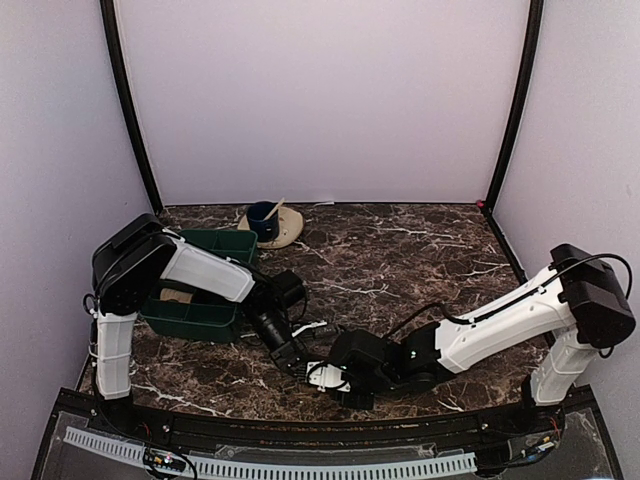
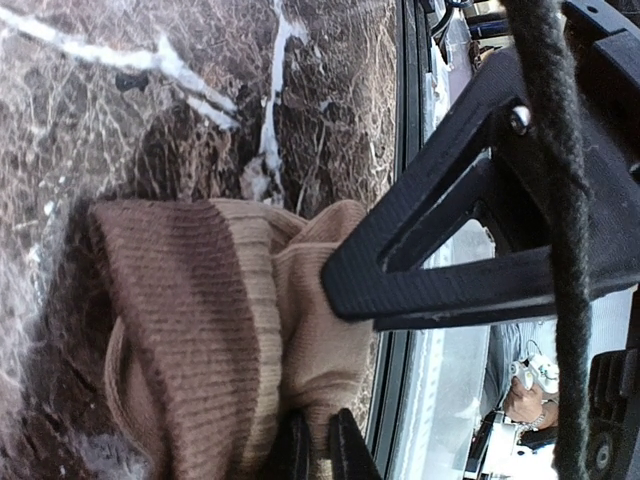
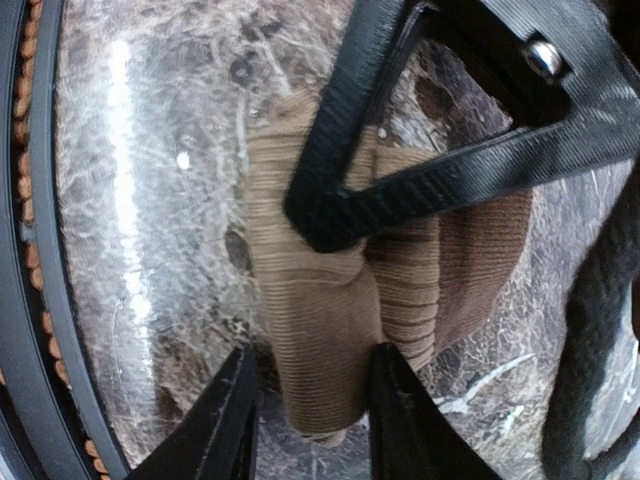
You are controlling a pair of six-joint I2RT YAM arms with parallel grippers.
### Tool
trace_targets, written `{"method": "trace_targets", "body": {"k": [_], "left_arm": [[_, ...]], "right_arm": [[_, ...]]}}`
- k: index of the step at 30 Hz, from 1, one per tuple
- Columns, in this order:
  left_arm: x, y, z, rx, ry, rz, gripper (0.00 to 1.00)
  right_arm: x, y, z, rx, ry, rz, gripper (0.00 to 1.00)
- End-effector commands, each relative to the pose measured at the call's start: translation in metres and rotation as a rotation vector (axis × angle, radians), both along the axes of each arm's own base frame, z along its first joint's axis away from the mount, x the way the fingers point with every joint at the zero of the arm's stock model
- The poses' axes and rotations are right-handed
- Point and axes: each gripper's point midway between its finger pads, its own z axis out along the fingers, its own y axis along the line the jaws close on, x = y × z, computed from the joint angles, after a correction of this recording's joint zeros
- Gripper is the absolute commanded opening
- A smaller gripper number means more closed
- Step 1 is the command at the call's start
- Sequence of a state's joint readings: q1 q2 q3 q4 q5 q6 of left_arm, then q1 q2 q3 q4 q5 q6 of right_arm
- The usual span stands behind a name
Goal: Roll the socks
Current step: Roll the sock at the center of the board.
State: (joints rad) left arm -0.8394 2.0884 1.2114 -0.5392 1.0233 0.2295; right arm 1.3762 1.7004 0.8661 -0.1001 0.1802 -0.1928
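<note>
Pale lilac walls (image 1: 320,100), evenly lit, close the back and both sides of the top view. A black pole (image 1: 128,110) runs down the upper left and a second pole (image 1: 515,100) the upper right. The table (image 1: 400,250) is dark brown marble (white-veined, glossy), edged by a white slotted strip (image 1: 270,467) along the bottom.

Dark marble table (image 1: 400,260) carries socks (image 2: 200,320), green bin (image 1: 195,320), saucer (image 1: 292,226).

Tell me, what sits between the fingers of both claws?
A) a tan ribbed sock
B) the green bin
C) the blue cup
A: each wrist view shows the tan sock bunched between the fingers of the left claw and of the right claw.
</note>
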Motion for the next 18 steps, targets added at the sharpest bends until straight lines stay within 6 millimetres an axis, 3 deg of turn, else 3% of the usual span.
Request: {"method": "trace_targets", "body": {"k": [1,4,14,18], "left_arm": [[0.000,0.006,-0.006,0.033,0.007,-0.004,0.00],[0.001,0.006,-0.006,0.033,0.007,-0.003,0.00],[0.008,0.005,-0.006,0.048,-0.008,0.021,0.00],[0.017,0.005,0.001,0.030,-0.042,0.066,0.11]], "right_arm": [[-0.002,0.007,-0.002,-0.012,0.005,0.022,0.27],[-0.003,0.004,-0.009,-0.034,0.021,0.025,0.19],[-0.001,-0.007,-0.024,-0.083,0.096,-0.010,0.07],[0.003,-0.011,-0.027,-0.074,0.182,-0.052,0.05]]}}
